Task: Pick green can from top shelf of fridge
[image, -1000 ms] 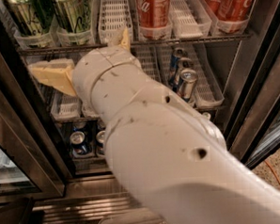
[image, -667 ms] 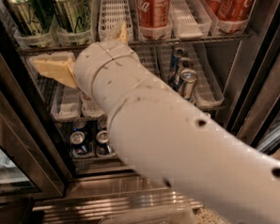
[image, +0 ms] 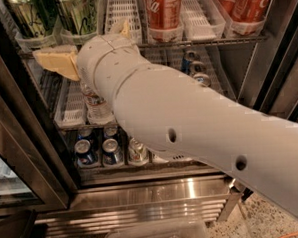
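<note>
Gripper [image: 82, 42] at the front edge of the top shelf [image: 205, 40]: its cream fingers [image: 53, 61] stand apart, nothing seen between them, left one pointing away from the arm; the green can [image: 78, 12] stands just above it, a second green can [image: 26, 17] up and further left. Three red cola cans [image: 163, 10] up and to its right; five blue-silver cans [image: 110, 150] counted on the rack well below, one clear bottle [image: 95, 104] just beneath. Fridge [image: 35, 147] dark-framed, louvred steel base [image: 144, 211] far below, speckled floor [image: 274, 219] lower right.
</note>
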